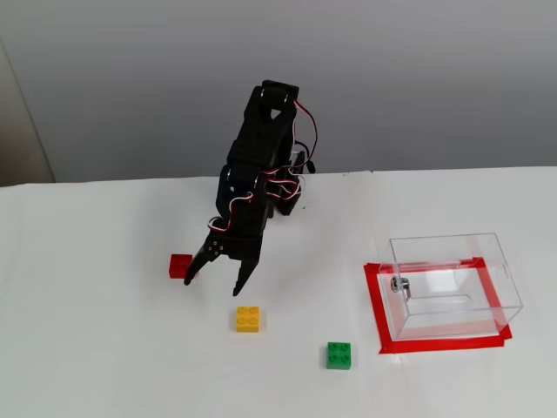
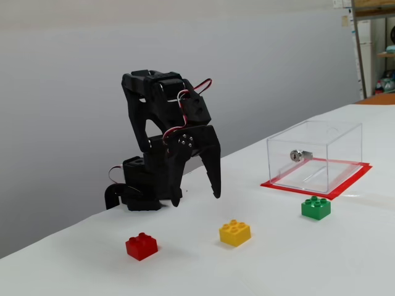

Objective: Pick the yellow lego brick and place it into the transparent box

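The yellow brick [image 1: 248, 319] (judged light, rigid, slick) is best pinched across flat sides by the open, empty gripper [image 1: 217, 279].

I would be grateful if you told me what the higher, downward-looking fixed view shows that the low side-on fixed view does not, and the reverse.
Only the higher view shows the whole red tape frame around the transparent box.

Only the low view shows shelving at the far right.

Both show the open gripper hanging above the table, the yellow lego brick, the red brick and the green brick, all outside the box.
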`<state>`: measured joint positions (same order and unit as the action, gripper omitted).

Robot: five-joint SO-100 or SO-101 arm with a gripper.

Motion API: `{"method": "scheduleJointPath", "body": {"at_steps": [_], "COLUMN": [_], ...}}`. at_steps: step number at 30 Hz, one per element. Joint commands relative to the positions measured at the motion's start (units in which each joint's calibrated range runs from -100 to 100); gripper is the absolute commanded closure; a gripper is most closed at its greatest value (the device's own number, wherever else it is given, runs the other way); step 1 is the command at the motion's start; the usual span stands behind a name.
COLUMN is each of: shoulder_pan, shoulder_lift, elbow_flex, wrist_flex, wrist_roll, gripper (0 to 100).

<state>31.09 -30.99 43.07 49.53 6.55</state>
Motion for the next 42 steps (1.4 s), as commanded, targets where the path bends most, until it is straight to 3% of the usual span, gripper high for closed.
{"method": "scheduleJointPath", "body": {"at_steps": [1,11,28,36,42], "shoulder_pan": [-1.8,-6.3,-11.8,-11.5,-11.8], "shoulder_lift": [1.4,8.0,9.0,8.6,8.5], "elbow_flex": [-4.5,-9.8,-4.0,-2.8,-2.8], "wrist_flex": [-0.7,-0.7,0.1,0.2,-0.4], "wrist_roll": [3.0,6.6,6.2,6.2,6.2], "gripper": [65,65,65,47,46]}}
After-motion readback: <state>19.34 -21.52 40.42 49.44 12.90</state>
